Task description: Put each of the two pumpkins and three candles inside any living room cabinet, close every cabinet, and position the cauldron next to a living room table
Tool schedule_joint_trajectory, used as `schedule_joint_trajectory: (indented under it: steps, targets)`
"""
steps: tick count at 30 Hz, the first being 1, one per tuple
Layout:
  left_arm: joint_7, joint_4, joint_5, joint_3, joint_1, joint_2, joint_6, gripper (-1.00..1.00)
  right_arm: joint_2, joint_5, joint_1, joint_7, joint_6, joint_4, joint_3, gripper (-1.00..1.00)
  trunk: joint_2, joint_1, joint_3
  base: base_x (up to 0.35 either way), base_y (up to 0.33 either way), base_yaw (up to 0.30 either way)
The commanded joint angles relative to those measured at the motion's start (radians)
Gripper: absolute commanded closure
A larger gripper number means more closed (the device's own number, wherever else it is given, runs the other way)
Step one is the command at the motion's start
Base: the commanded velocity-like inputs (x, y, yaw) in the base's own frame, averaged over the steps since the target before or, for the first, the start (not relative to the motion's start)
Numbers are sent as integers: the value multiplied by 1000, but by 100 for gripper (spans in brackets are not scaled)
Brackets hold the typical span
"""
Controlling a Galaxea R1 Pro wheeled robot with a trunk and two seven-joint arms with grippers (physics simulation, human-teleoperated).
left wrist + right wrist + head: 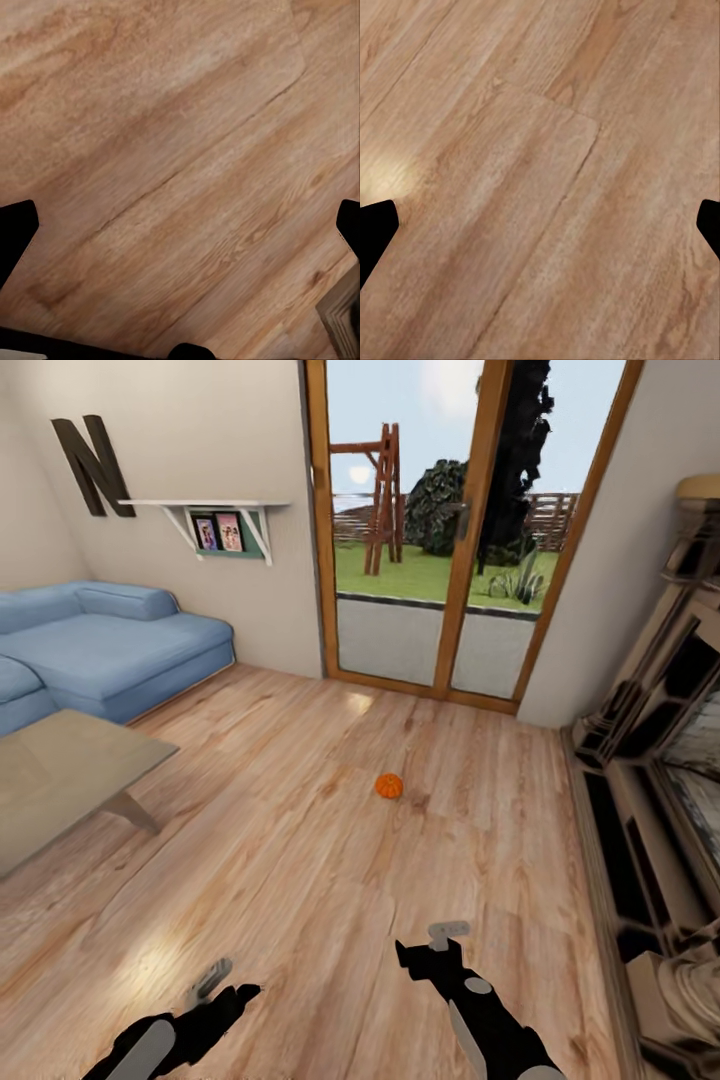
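Small ribbed orange pumpkin [389, 786] on light wood plank floor [300, 840], well ahead of both grippers. Slightly nearer right gripper [440, 945] than left gripper [215, 985]. Fingers apart on both, holding nothing.

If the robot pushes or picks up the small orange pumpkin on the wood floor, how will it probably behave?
The pumpkin looks round and sits alone on the smooth plank floor, so a push would probably make it roll away. It looks small, so it is likely light. Its rounded sides may slip between fingers, so a centred grip seems safer.
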Motion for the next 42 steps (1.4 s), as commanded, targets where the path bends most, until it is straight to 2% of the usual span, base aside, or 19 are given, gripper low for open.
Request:
schedule_joint_trajectory:
  steps: [1, 6, 11, 13, 16, 21, 27, 37, 42]
  targets:
    - [8, 3, 11, 9, -1, 1, 0, -100, 1, 11, 0, 6, -1, 0, -6, -100, -8, 4, -3, 0, 0, 251]
    - [7, 7, 11, 24, -1, 1, 0, -100, 2, 12, 0, 6, -2, 11, 3, -100, -43, 23, -14, 0, 0, 253]
    - [7, 8, 11, 26, -1, 2, 0, -100, 4, 11, 0, 5, -7, 31, 99, -100, -78, 42, -25, 0, 0, 257]
    - [7, 22, 11, 29, -1, 3, 0, -100, 3, 10, 0, 6, -8, 33, 119, -100, -92, 50, -30, 0, 0, 265]
    - [6, 35, 11, 40, -1, 3, -1, -100, 4, 10, 0, 5, -8, 33, 123, -100, -113, 61, -37, 0, 0, 266]
    - [4, 52, 11, 78, -1, 3, -1, -100, 5, 11, 0, 6, -8, 47, 132, -100, -148, 81, -49, 0, 0, 267]
    - [4, 57, 11, 84, -1, 3, 0, -100, 6, 10, 0, 6, -9, 64, 167, -100, -190, 104, -63, 0, 0, 270]
    - [2, 79, 11, 95, 1, 4, -2, -100, 6, 10, 0, 6, -9, 66, 174, -100, -260, 142, -93, 0, 0, 289]
    - [1, 98, 11, 164, 1, 3, 0, -100, 7, 10, 0, 7, -9, 67, 175, -100, -295, 161, -109, 0, 0, 296]
